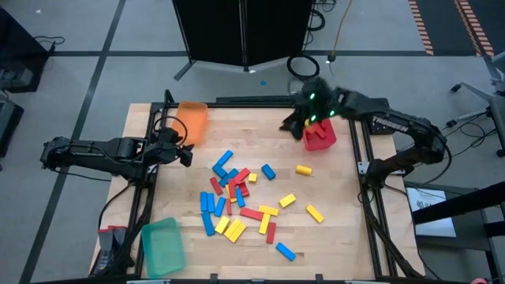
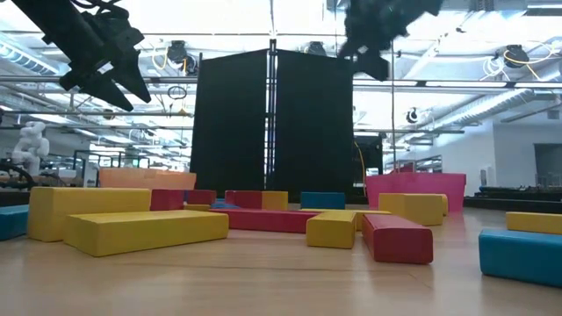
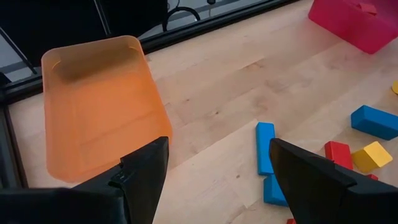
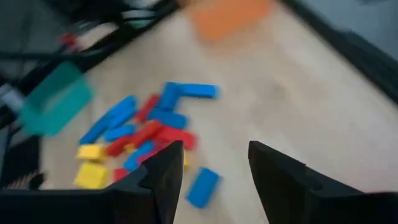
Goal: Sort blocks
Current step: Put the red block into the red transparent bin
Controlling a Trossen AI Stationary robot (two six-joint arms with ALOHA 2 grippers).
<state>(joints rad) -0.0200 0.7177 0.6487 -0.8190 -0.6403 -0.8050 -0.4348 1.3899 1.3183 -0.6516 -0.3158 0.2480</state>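
Several small red, blue and yellow blocks [image 1: 241,201] lie scattered flat on the middle of the wooden table; the low view shows them close up [image 2: 263,224]. My left gripper [image 1: 187,155] hovers open over the table's left side, just near of the orange tray; in its wrist view [image 3: 217,143] nothing is between the fingers, and two blue blocks [image 3: 265,149] lie just beyond them. My right gripper [image 1: 293,125] hangs open above the far right part of the table, beside the red tray. Its wrist view [image 4: 215,146] looks down on the block pile [image 4: 143,134].
An orange tray [image 1: 192,121] sits at the far left of the table, a red tray [image 1: 319,136] at the far right, and a green tray [image 1: 163,246] at the near left corner. Bare wood lies between the pile and the far edge.
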